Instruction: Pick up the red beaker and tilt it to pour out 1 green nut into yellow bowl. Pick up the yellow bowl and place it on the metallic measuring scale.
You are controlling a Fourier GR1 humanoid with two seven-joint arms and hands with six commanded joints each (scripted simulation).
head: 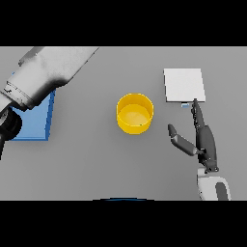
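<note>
The yellow bowl (135, 113) stands upright in the middle of the table, with a tiny dark green speck on its inner front wall. The metallic measuring scale (184, 85), a pale square plate, lies to the bowl's upper right. My right hand (205, 137) is open to the right of the bowl, fingers straight and pointing at the scale's near edge, thumb spread toward the bowl; it touches neither. My left arm crosses the upper left corner, and its hand (8, 126) shows only as a dark shape at the left edge. No red beaker is in sight.
A shallow blue tray (39, 118) lies at the left, partly covered by my left arm (46, 72). Grey table surface (96, 164) spreads in front of the bowl.
</note>
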